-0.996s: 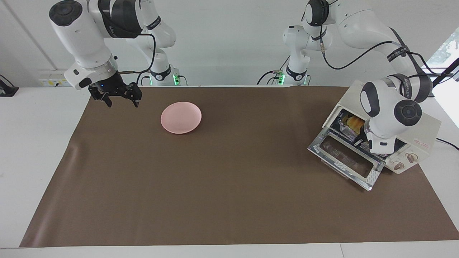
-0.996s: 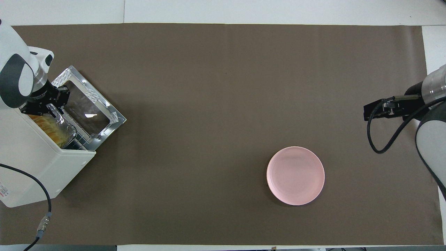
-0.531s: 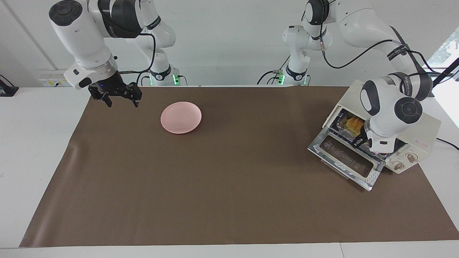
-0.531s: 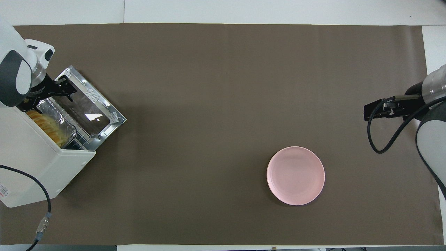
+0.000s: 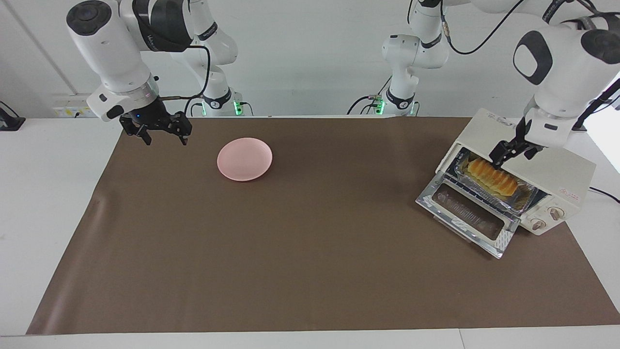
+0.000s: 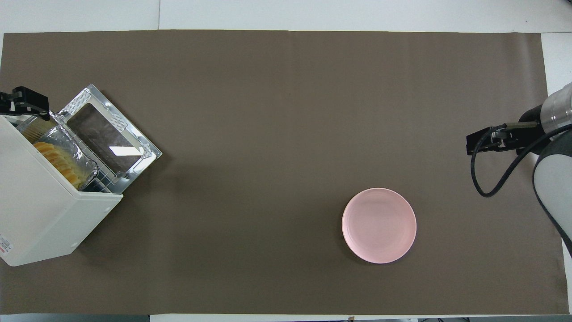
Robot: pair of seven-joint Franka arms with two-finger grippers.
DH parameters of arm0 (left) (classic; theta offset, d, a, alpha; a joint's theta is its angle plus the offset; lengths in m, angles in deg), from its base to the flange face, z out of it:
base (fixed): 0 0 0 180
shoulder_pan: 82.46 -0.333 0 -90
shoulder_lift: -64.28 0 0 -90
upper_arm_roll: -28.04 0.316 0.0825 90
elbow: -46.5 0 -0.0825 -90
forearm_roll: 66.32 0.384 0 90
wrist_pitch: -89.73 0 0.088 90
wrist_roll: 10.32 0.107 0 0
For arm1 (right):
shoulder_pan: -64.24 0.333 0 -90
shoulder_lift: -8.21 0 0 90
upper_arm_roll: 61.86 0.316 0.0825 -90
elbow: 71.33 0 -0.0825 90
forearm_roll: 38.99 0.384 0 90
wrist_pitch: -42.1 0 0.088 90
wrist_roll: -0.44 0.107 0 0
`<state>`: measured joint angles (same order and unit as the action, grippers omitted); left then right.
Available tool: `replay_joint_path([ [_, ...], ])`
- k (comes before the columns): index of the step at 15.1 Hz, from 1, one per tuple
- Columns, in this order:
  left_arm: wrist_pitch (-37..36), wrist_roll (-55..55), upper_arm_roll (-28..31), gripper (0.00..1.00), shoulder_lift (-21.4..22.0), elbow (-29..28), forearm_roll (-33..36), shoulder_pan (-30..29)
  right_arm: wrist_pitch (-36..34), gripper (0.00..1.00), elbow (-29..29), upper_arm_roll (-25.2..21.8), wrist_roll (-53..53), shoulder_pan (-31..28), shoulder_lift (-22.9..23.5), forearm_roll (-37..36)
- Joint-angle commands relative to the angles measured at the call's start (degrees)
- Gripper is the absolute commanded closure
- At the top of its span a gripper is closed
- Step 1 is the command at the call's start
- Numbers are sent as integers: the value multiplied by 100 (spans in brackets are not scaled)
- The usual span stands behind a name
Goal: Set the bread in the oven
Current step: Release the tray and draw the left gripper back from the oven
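Both end effectors stand open and empty: the left end effector (image 5: 507, 154) hangs over the oven (image 5: 557, 169), whose bread (image 5: 491, 177) lies inside, door down; the right end effector (image 5: 157, 130) waits beside the plate (image 5: 244, 159).

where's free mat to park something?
Bare mat runs between the pink plate and the oven, and from both out to the mat's edge farthest from the robots. Crowded: in front of the oven, where its open door lies on the mat.

A robotics lab: two white jointed robot arms (image 5: 116, 53) stand bolted at a white table (image 5: 48, 194) spread with a brown mat (image 5: 300, 252), against bare white walls.
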<state>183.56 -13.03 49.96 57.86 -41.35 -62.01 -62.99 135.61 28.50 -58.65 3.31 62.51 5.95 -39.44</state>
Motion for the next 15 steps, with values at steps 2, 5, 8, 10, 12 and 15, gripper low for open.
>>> replay_joint_path([
  [2,-416,614,-117,0,352,-198,43,118,27,0,107,48,-138,-82,-91,-78],
  [5,-715,614,-458,0,431,-128,-333,-91,36,0,107,48,-138,-82,-91,-78],
  [8,-1067,578,-1617,0,484,-92,-563,-1248,36,0,107,48,-138,-82,-91,-78],
  [10,-1077,552,-1902,0,519,-145,-563,-1455,27,0,107,48,-138,-82,-91,-87],
  [12,-1173,552,-1911,0,589,-206,-563,-1455,36,0,107,48,-138,-82,-91,-79],
  [15,-1103,543,-1972,0,757,-382,-563,-1455,36,0,107,48,-138,-82,-91,-78],
])
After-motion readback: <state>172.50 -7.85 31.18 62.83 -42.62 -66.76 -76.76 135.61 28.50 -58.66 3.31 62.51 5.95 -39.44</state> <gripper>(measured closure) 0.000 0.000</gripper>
